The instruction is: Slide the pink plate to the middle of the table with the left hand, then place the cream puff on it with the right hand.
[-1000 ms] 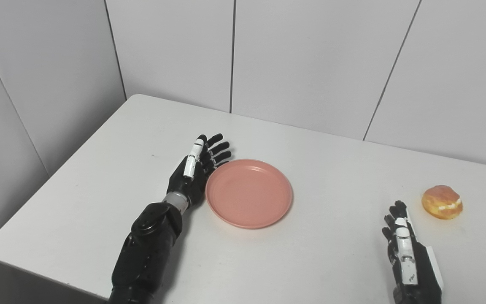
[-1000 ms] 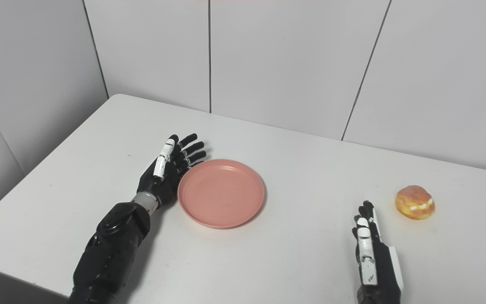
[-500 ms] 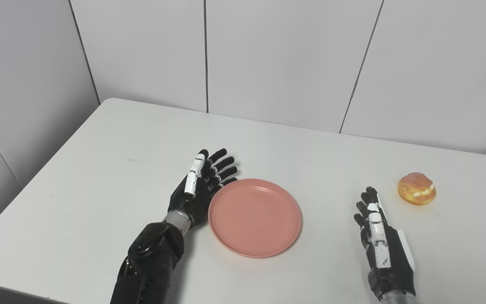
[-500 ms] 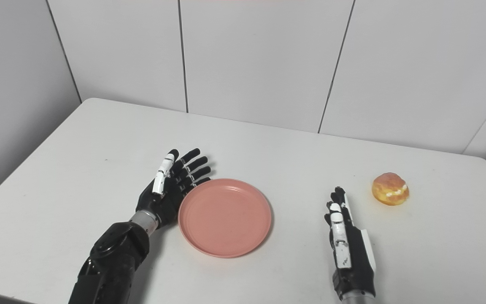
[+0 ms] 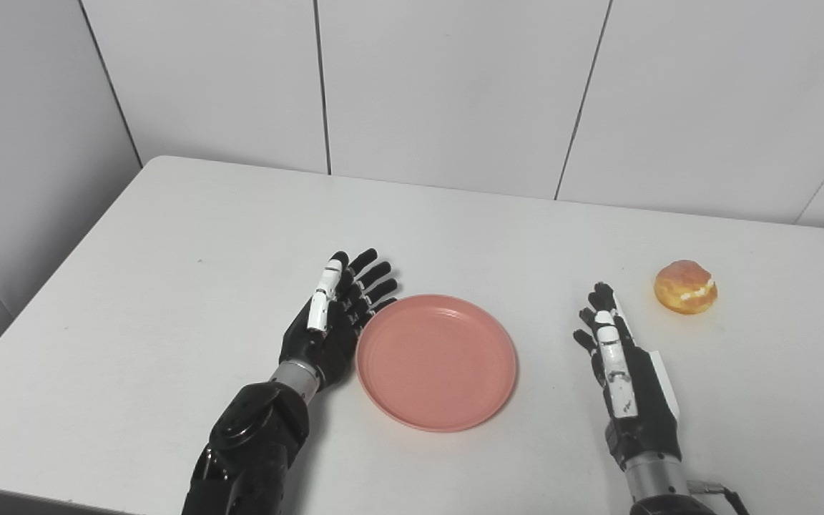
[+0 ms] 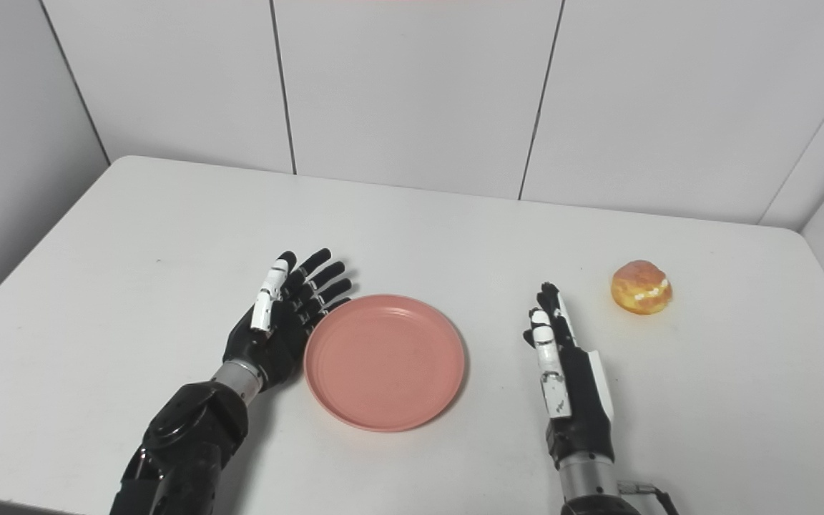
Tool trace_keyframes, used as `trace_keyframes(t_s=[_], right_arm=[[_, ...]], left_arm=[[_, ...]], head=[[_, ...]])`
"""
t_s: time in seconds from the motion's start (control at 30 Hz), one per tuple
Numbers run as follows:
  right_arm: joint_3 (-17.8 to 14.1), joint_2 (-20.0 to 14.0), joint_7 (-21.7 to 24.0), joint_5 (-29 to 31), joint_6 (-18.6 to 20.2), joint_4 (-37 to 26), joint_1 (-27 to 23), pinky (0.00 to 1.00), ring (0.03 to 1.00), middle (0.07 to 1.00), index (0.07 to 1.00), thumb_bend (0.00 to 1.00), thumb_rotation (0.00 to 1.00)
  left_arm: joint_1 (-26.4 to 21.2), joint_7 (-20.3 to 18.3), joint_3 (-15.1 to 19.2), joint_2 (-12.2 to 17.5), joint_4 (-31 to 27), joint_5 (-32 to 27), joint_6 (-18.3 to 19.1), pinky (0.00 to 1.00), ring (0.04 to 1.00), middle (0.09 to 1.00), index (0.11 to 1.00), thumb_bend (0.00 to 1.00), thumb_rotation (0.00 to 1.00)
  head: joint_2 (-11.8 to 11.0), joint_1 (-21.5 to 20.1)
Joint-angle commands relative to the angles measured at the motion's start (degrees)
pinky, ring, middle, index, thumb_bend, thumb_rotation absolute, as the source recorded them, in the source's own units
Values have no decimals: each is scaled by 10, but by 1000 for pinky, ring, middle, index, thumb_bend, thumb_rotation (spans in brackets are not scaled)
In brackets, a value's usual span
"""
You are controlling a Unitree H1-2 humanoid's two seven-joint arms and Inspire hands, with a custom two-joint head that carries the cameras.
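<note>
With the pink plate lying mid-desk, the left robot hand open against its left rim and the right robot hand open and empty well short of the cream puff to the plate's right, a hard squeeze could crush the soft puff.

Pink plate, golden cream puff, white table.

Matt pink plate, smooth white table.
</note>
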Motion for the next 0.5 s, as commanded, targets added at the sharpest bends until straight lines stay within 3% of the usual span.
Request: trace_keyframes(t_s=[0.0, 0.47], right_arm=[[2, 7, -2, -3, 4, -22, -15, 942, 959, 974, 971, 228, 1000], [9, 5, 0, -9, 18, -41, -17, 953, 962, 971, 972, 270, 1000]], left_arm=[[-6, -5, -3, 6, -18, -1, 1, 874, 892, 899, 886, 365, 1000], [15, -26, -3, 12, -14, 37, -30, 877, 886, 893, 884, 372, 1000]], head=[[0, 0], [10, -59]])
